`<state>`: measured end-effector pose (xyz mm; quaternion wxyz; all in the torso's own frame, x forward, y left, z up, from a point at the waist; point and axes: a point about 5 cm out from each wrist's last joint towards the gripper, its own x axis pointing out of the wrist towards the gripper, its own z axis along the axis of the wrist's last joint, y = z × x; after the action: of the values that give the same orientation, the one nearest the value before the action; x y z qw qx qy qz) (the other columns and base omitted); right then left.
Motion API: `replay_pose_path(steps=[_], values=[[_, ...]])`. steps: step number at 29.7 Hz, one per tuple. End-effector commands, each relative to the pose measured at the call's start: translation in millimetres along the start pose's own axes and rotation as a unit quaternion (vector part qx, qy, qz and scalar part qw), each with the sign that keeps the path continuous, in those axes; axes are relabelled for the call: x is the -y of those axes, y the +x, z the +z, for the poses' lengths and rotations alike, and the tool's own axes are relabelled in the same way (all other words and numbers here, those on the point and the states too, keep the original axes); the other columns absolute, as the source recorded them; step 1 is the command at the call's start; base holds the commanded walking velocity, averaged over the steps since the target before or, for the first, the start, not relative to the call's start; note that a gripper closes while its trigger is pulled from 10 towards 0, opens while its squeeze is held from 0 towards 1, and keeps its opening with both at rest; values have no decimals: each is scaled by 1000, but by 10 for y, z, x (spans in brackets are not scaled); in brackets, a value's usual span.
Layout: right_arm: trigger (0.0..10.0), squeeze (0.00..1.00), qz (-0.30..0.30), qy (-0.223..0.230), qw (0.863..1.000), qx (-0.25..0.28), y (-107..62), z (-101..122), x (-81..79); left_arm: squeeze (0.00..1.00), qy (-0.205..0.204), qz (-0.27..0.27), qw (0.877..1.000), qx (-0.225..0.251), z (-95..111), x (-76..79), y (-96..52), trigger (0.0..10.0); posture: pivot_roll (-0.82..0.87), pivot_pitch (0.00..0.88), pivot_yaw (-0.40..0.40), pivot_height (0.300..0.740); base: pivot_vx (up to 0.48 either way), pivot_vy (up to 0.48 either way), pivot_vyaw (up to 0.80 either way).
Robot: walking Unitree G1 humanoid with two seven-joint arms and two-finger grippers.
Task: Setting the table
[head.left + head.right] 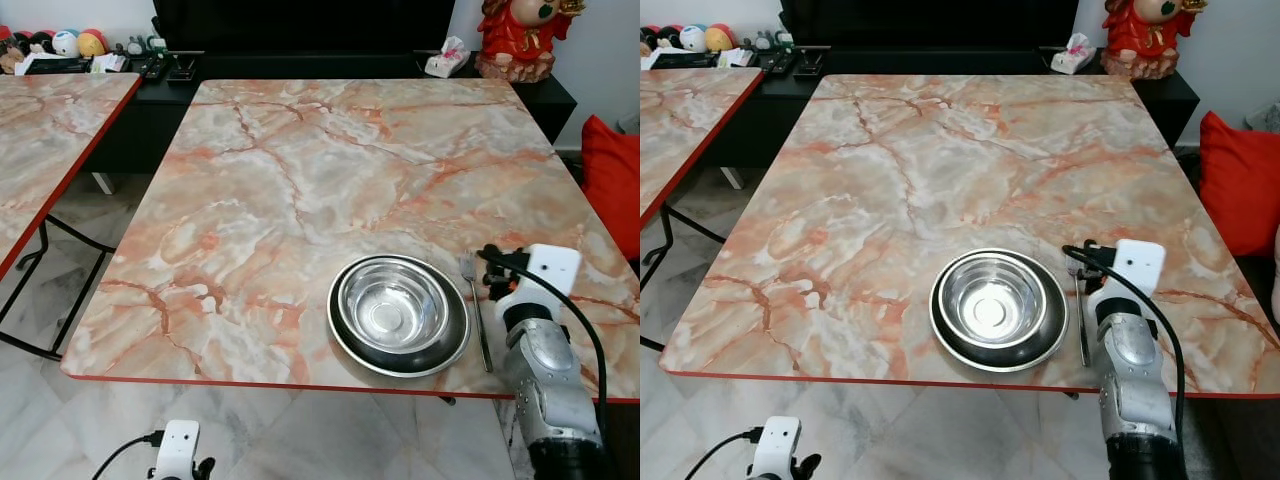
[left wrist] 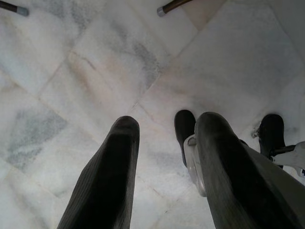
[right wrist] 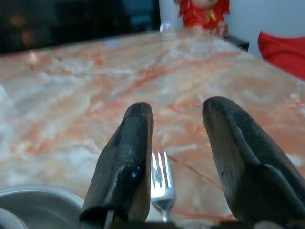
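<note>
Bright, even daylight, sharp head views; glare glints in the steel bowl (image 1: 392, 308); right wrist view softly blurred.

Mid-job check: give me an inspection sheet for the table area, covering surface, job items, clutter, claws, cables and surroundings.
Surface: marble-pattern table with red edge, mostly bare.
Job's things: steel bowl nested in a steel plate near the front edge; fork lying flat just right of the plate, tines pointing away.
Clutter: nothing seen on this table.
Grippers: right claw open, low over the fork's tines; left claw open, hanging over the floor.
Cables: black cable looping along the right arm.
Surroundings: second table at left, red figurine and tissue pack on the dark cabinet behind, red cushion at right.
</note>
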<state>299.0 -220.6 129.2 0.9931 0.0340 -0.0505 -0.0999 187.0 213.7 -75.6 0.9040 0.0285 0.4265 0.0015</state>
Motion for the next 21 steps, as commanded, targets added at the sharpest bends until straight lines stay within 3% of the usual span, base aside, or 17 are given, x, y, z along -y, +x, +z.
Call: replay_pose_path(steps=[1, 8, 21], values=[[10000, 0, -3, 8, 1000, 25, -47, 52, -5, 0, -2, 3, 1000, -14, -71, -25, -18, 10000, -25, 89, 24, 740, 0, 0, 0], [10000, 0, -2, 16, 999, 46, -46, 99, -31, 0, -10, 1, 1000, -22, -100, -16, -21, 10000, -27, 81, 22, 740, 0, 0, 0], [10000, 0, 20, 7, 998, 65, -31, 141, -216, 0, -8, 2, 1000, -25, -112, -30, -25, 10000, -34, 49, 20, 740, 0, 382, 0]])
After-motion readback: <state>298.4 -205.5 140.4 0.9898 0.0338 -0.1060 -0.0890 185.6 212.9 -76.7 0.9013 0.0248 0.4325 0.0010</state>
